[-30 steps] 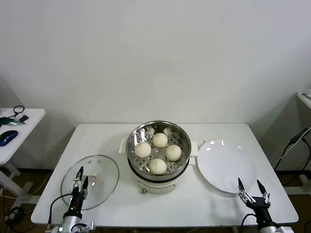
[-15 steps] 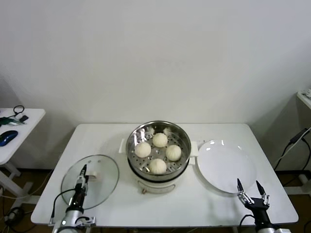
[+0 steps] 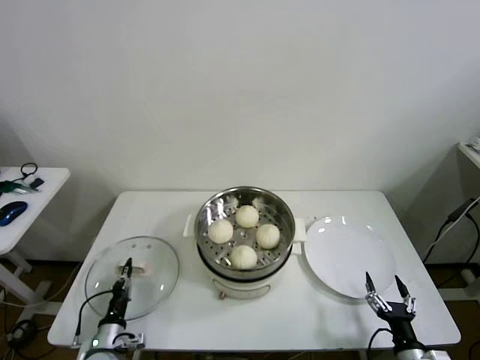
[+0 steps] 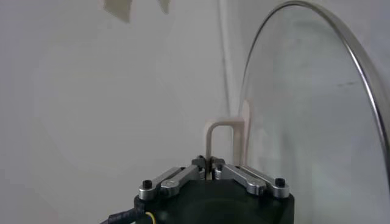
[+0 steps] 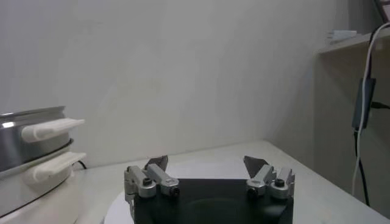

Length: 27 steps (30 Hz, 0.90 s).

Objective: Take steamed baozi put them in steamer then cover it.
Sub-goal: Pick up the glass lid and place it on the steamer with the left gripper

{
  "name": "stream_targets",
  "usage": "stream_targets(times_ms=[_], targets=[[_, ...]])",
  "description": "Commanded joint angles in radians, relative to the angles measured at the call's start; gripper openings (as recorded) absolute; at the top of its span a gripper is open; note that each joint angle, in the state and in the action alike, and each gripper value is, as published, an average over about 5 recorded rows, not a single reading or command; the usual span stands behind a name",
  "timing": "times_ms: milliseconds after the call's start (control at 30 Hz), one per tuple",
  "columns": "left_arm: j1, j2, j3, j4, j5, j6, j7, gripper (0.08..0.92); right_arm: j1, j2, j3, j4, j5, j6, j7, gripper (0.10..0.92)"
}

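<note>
Left gripper [image 3: 124, 271]: pinched on the lid's handle [image 4: 224, 140]; the wrist view shows the fingers meeting around the whitish loop, a grip that suits carrying the lid by its centre.
Lid [image 3: 135, 275]: clear glass, at the table's left, beside the steamer and not yet on it; it looks tilted rather than flat, though how far off the table [image 3: 300, 315] I cannot tell.
Steamer [image 3: 244, 206]: centre of the table, steel basket on its white base, mouth uncovered so the lid can go straight on.
Baozi [image 3: 244, 256]: all four lie inside the basket on its perforated floor, spread apart; loading looks done.
Plate [image 3: 349, 255]: white and bare, just right of the steamer; likely where the buns came from.
Right gripper [image 3: 388, 292]: jaws wide, holding nothing, hanging at the near right edge by the plate; it seems to be waiting clear of the work.
Step in hand: covering; my guess is the lid must travel right and settle level on the rim.
</note>
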Motion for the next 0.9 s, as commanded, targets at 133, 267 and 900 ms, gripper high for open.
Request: stream_targets(times_ms=[133,267,900], targets=[[0.084,0.139,-0.001,-0.335,-0.295,0.118,0.175,0.132,-0.006,-0.002,0.012,0.038,-0.017,-0.032,0.022,0.823],[0.118,0.235,-0.012,-0.518,-0.439,0.259,0.323,0.132,0.003,-0.001,0.021,0.047,-0.070,-0.074,0.058,0.823],[-0.121,0.222,0.407,-0.713,-0.196,0.585,0.537,0.132,0.028,0.018,-0.004,0.009,-0.138,-0.072,0.068,0.823]])
